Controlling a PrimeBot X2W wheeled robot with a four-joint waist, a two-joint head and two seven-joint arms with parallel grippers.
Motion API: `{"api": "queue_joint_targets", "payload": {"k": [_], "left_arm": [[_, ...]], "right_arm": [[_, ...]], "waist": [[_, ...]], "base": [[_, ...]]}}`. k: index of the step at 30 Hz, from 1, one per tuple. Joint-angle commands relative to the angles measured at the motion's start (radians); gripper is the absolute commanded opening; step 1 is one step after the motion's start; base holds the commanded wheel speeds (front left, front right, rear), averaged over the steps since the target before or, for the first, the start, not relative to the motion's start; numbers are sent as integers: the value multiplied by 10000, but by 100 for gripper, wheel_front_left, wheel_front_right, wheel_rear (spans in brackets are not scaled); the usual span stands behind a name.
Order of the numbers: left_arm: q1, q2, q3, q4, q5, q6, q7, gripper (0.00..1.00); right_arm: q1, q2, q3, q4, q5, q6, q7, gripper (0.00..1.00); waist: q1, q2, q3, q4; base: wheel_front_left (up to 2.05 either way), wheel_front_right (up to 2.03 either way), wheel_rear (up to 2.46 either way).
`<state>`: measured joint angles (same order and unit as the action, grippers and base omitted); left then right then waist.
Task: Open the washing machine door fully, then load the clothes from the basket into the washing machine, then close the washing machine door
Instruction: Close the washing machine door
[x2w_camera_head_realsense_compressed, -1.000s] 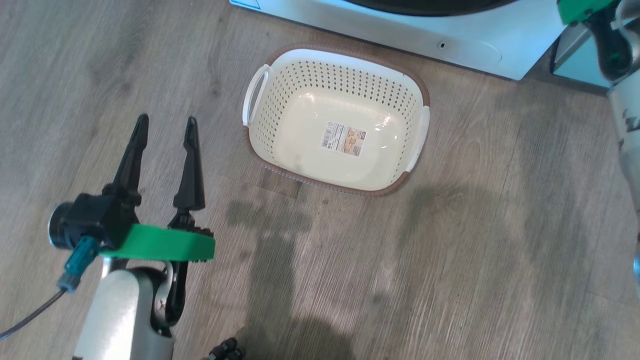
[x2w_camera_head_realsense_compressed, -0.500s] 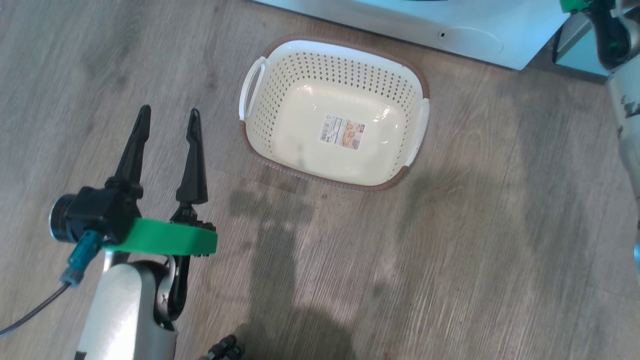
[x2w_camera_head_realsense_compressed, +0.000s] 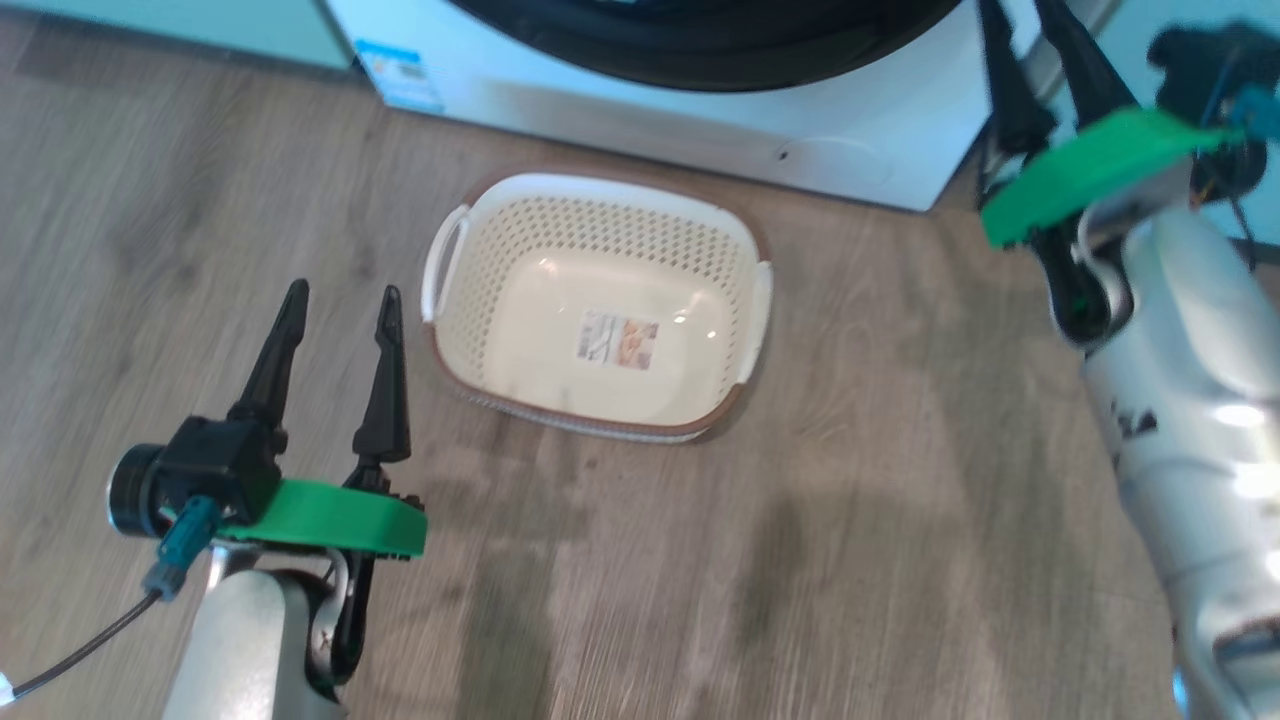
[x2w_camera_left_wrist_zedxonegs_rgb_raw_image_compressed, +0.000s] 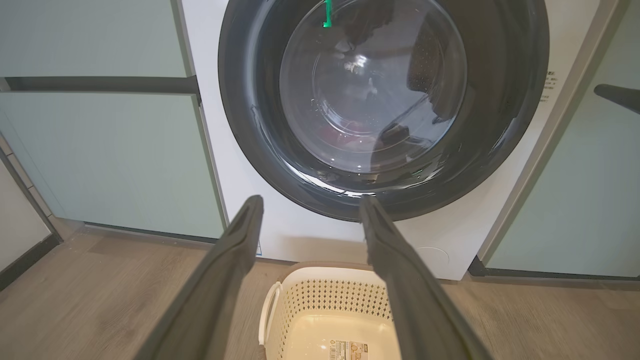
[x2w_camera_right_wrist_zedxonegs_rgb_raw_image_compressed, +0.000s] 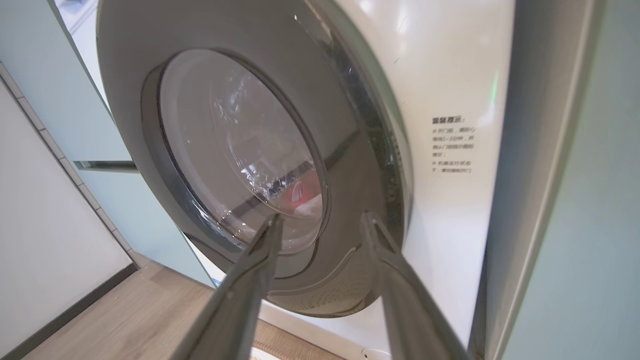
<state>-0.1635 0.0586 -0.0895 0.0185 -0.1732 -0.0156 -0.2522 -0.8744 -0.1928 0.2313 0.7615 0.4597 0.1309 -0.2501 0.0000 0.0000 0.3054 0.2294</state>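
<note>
In the head view, my left gripper (x2w_camera_head_realsense_compressed: 342, 298) is at the lower left above the wooden floor (x2w_camera_head_realsense_compressed: 850, 560). Its two fingers stand well apart and there is nothing between them. The basket (x2w_camera_head_realsense_compressed: 590, 181) sits on the floor at the centre of the frame. It has no clothing in it, and I see only the label (x2w_camera_head_realsense_compressed: 620, 340) on its bottom. Just behind it, along the top edge, is the white front of the washing machine (x2w_camera_head_realsense_compressed: 650, 115), with a blue sticker (x2w_camera_head_realsense_compressed: 400, 72) at the upper left. The right gripper (x2w_camera_head_realsense_compressed: 1022, 22) is at the upper right, beside the machine's corner. Its fingertips are cut by the frame edge, so I cannot tell its opening here.

In the left wrist view, the left gripper's jaws are spread wide and empty. Between them, at the bottom, is the far end of the basket. In the upper middle is the washing machine door (x2w_camera_left_wrist_zedxonegs_rgb_raw_image_compressed: 250, 150), which as far as I can tell lies flat against the machine. Behind its glass there is a red patch, the clothes (x2w_camera_left_wrist_zedxonegs_rgb_raw_image_compressed: 340, 137). Pale green cabinets (x2w_camera_left_wrist_zedxonegs_rgb_raw_image_compressed: 100, 150) stand on both sides.

In the right wrist view, the right gripper (x2w_camera_right_wrist_zedxonegs_rgb_raw_image_compressed: 321, 220) points at the lower part of the door, seen at an angle. Its jaws are apart by a moderate gap and hold nothing. Red and white cloth shows through the glass at the centre.
</note>
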Motion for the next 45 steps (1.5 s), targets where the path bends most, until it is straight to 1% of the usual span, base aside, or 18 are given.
{"api": "queue_joint_targets", "payload": {"k": [1,5,14,21,28,32,45], "left_arm": [[-101,264,420,-305,110,-5,-95,100],[41,396,442,-318,110,9,9,100],[523,618,457,-442,93,84,368,100],[1016,851,491,-650,114,135,613,100],[1445,891,480,-852,33,234,776,100],[1697,886,459,-894,3,298,838,100],[2103,998,368,-999,-41,379,1076,100]], "right_arm": [[203,212,-38,-636,-69,-2,-111,100],[1488,425,-505,-1741,-366,-2,-113,100],[3919,752,-1212,-3637,-1088,-2,-64,100],[5581,947,-1589,-5250,-1550,-2,549,100],[7128,1273,-1948,-6734,-1841,-2,1308,100],[7692,1345,-1988,-7240,-1944,-2,1612,100],[8683,1416,-2269,-8249,-2091,-2,2099,100]], "waist": [[0,0,-386,-400],[0,0,-677,-786],[0,0,-1408,-1518],[0,0,-1795,-1976],[0,0,-2225,-2158],[0,0,-2440,-2191],[0,0,-2836,-2338]], "base": [[0,0,0],[0,0,0],[0,0,0],[0,0,0],[0,0,0],[0,0,0],[0,0,0]]}}
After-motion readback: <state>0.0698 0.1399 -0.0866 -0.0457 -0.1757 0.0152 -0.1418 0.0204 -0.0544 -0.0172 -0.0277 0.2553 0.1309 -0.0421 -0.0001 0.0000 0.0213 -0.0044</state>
